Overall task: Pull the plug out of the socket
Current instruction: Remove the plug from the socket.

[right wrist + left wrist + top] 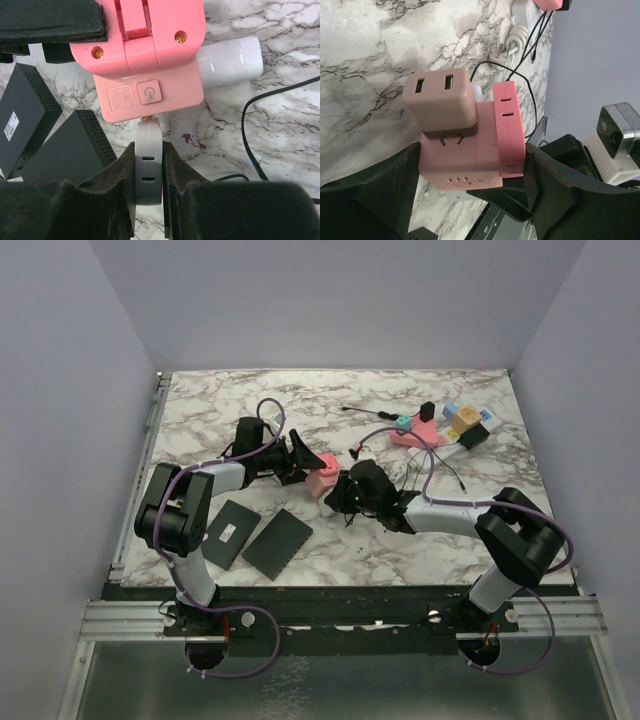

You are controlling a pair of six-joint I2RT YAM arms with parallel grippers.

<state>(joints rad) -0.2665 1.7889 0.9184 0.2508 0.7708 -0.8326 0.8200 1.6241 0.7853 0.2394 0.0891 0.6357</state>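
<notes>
- The left gripper (472, 160) is holding the pink socket block (507, 125), its jaws standing wide around it.
- The right gripper (149, 167) is pinching the pale plug (148, 145) narrowly between its fingertips.
- The pulling step seems to be in hand: a brass pin (146, 119) is showing just ahead.
- Next, the right gripper is probably needing a straight pull back.

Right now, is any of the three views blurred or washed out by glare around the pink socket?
Top external: even, soft light, faint shadows on the table, the pink socket small but sharp. Left wrist: socket crisp; fingers of the left gripper nearly black, little detail. Right wrist: plug sharp in the right gripper; mild sheen on the white cylinder, nothing washed out.
</notes>
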